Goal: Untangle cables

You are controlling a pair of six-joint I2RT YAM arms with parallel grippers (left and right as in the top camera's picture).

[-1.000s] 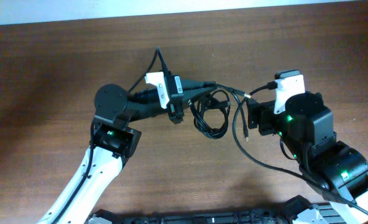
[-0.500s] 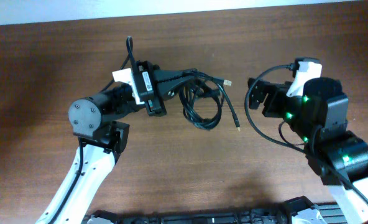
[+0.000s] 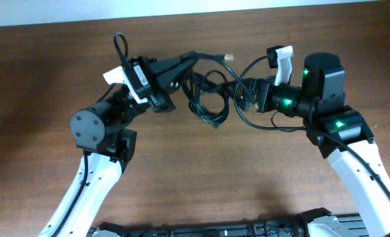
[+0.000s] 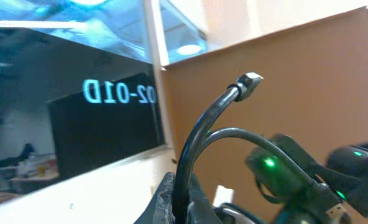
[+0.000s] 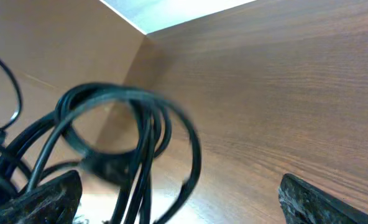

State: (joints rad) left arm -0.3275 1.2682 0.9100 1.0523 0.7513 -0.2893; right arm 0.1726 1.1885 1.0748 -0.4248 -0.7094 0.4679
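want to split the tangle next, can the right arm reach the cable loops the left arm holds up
Probably yes: the right arm has its jaws wide open facing the cables, with nothing between; the left arm holds them up.

A brown wood-grain bench (image 3: 37, 72) meets a pale wall (image 3: 83, 10); left wrist view shows a dark pane (image 4: 103, 134) bearing glowing lettering (image 4: 119, 92).

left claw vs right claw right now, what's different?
Left claw is shut, pinching the cables; right claw stands wide open and grips nothing. A cable with a plug rises out of the left claw, while the right claw's fingers only flank the cables hanging ahead of it. Left claw reaches in from the left, right claw from the right. Shared: both point at the same tangle.
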